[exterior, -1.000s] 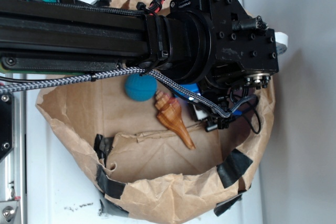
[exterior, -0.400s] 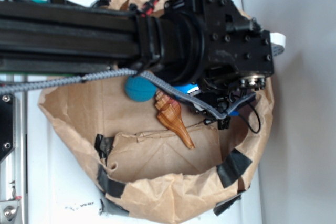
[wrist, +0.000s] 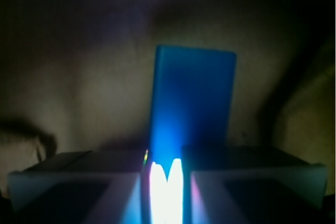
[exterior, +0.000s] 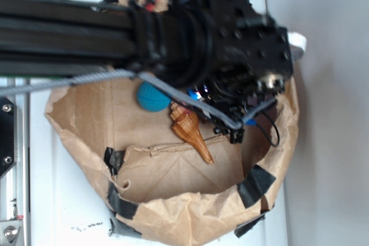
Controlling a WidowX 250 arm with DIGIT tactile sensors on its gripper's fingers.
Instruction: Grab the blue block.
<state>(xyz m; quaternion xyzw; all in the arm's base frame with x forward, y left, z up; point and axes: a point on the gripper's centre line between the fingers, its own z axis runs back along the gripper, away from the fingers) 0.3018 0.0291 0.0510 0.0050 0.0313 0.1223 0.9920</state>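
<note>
Gripper (wrist: 165,179): fingers (wrist: 79,182) nearly closed, narrow gap, above near end of block (wrist: 191,98). Bag (exterior: 173,211) beneath.

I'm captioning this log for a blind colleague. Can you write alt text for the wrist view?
A bright blue block stands lengthwise in the middle of a dim frame, its near end beneath the tool fingers, with a white glare in the narrow gap there. Crumpled brown paper lies in shadow behind it.
</note>
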